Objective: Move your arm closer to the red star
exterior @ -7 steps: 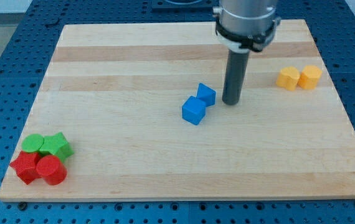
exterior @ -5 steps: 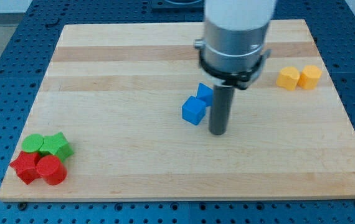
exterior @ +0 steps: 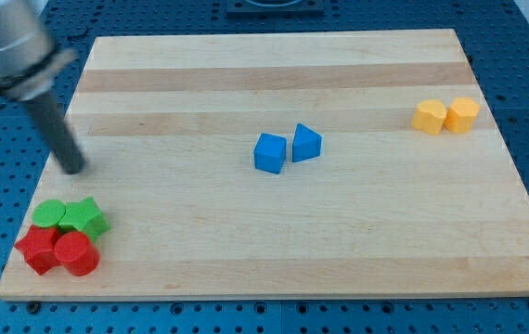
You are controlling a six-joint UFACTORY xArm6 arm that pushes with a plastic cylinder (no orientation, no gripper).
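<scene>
The red star (exterior: 35, 250) lies at the board's bottom left corner, touching a red cylinder (exterior: 76, 253) on its right. Two green blocks sit just above them: a round one (exterior: 50, 213) and a star-like one (exterior: 85, 217). My tip (exterior: 75, 170) is on the board's left side, a short way above the green blocks and apart from them. The rod leans up toward the view's top left.
A blue cube (exterior: 269, 153) and a blue wedge-like block (exterior: 306, 144) sit side by side at the board's middle. Two yellow blocks (exterior: 429, 117) (exterior: 462, 114) sit near the right edge. The wooden board (exterior: 274, 241) rests on a blue perforated table.
My tip has swept from beside the blue blocks at the middle to the board's left side. The blue cube has shifted left and up, level with the other blue block.
</scene>
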